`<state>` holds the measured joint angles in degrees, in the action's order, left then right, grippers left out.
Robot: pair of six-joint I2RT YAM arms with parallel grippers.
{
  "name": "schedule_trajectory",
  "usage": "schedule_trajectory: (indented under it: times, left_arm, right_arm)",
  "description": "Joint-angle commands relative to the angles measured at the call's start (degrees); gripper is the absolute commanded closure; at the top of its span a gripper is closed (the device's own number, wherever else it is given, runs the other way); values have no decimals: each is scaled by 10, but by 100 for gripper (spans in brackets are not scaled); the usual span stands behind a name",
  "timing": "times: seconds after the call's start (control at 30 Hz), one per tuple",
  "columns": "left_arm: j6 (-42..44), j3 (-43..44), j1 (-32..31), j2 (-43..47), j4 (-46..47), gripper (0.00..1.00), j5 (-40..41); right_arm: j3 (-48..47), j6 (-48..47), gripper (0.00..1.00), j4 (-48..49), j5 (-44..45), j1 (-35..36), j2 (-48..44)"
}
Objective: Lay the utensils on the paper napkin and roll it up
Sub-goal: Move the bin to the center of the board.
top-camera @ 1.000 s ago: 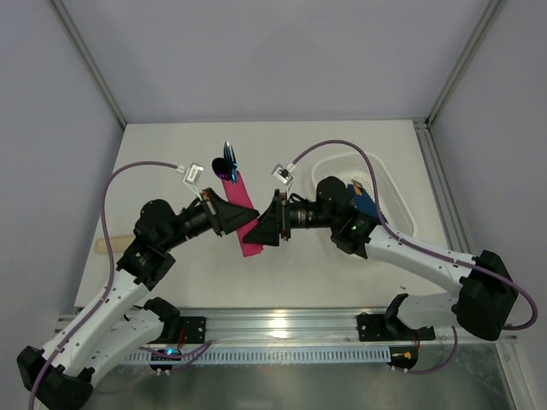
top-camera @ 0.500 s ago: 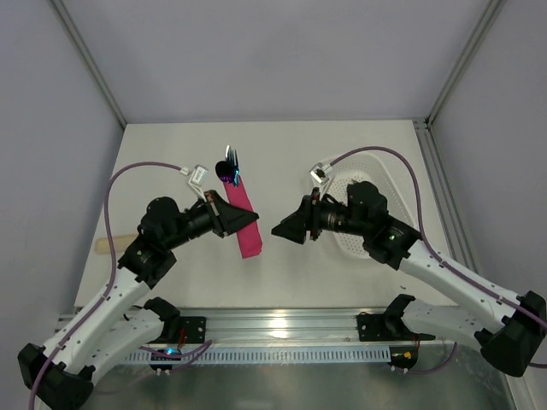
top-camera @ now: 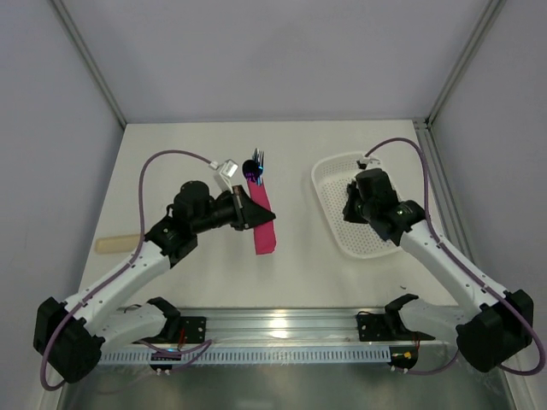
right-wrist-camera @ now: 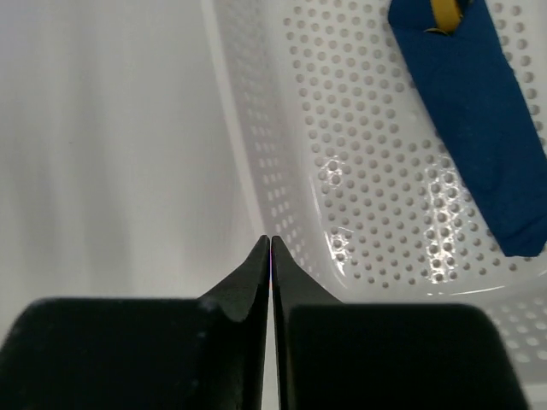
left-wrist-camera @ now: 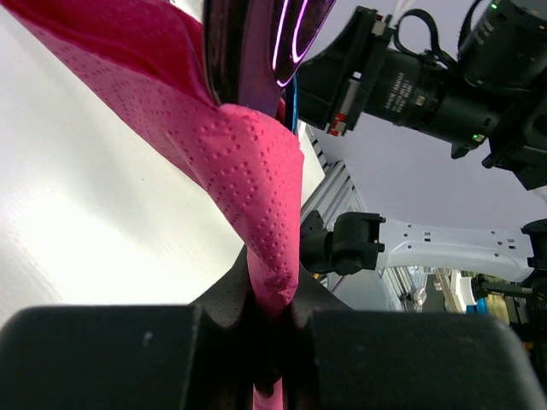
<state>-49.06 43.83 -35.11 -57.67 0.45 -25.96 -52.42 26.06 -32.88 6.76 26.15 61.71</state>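
Moved away to the right, the right arm has left the pink roll and now sits over the white basket. The left arm has carried the roll a little to the right.

Far left, a beige stick (top-camera: 115, 244) lies close to the left edge of the table (top-camera: 171, 154). Next comes the left gripper (top-camera: 245, 210). Its fingers are squeezed almost together and pinch the paper napkin (top-camera: 264, 225), which is rolled into a long pink strip. The utensils (top-camera: 255, 164) stick out of the roll's far end.

Right of the roll is a wide bare patch of table, then the basket (top-camera: 326, 183), which sits near the right edge. The right gripper (top-camera: 351, 210) hangs above it, tips pressed together and holding nothing.

Only the left wrist view shows the bumpy napkin (left-wrist-camera: 256, 171) caught between the left gripper (left-wrist-camera: 272, 299) tips, with the shiny purple utensils (left-wrist-camera: 295, 26) above. Only the right wrist view shows the right gripper (right-wrist-camera: 270, 245) tips meeting over the basket's rim (right-wrist-camera: 231, 128) and a blue strip (right-wrist-camera: 474, 120) lying inside.
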Motion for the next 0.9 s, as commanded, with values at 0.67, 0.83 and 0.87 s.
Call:
schedule_trajectory:
  times: [0.67, 0.83, 0.87]
  left_arm:
    - [-85, 109, -29, -167, -3, 100, 103]
    - [-87, 124, -32, -180, -31, 100, 119]
    - [-87, 125, -33, -182, -33, 100, 124]
  right_arm:
    - [40, -20, 96, 42, -11, -29, 162]
    - [36, -6, 96, 34, 18, 21, 172]
    - [35, -3, 96, 34, 19, 27, 176]
